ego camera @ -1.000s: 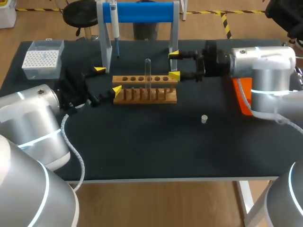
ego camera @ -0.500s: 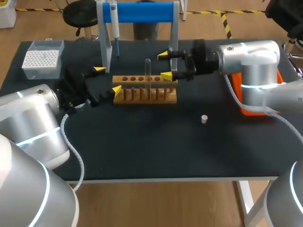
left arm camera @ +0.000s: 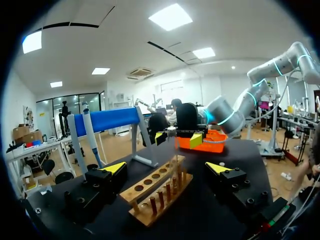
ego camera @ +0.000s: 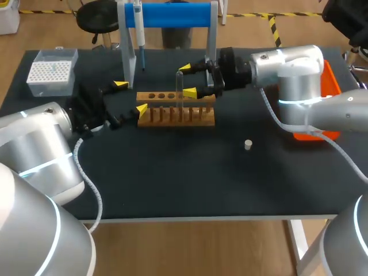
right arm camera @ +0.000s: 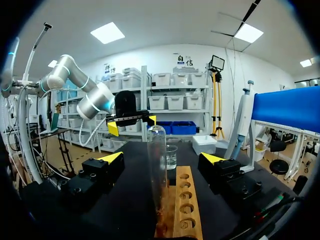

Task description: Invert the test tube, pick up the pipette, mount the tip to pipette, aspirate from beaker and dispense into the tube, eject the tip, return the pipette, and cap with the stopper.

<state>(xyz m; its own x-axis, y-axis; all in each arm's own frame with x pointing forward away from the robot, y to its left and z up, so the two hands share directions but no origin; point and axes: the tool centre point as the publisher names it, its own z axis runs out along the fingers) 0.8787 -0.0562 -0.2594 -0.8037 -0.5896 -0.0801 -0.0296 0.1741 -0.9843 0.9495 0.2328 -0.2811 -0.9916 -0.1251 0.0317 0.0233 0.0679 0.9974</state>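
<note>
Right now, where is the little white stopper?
In the head view the stopper sits alone on the table, right of the middle, between the wooden rack and the orange tray, touching neither.

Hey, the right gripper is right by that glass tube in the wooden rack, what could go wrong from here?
The tall clear glass test tube stands upright in the brown wooden rack, ahead of the open right gripper; an off-centre finger could tip or crack it. The left gripper is open beside the rack's end, not clamping it, so a tube sticking in its hole might drag the rack along.
</note>
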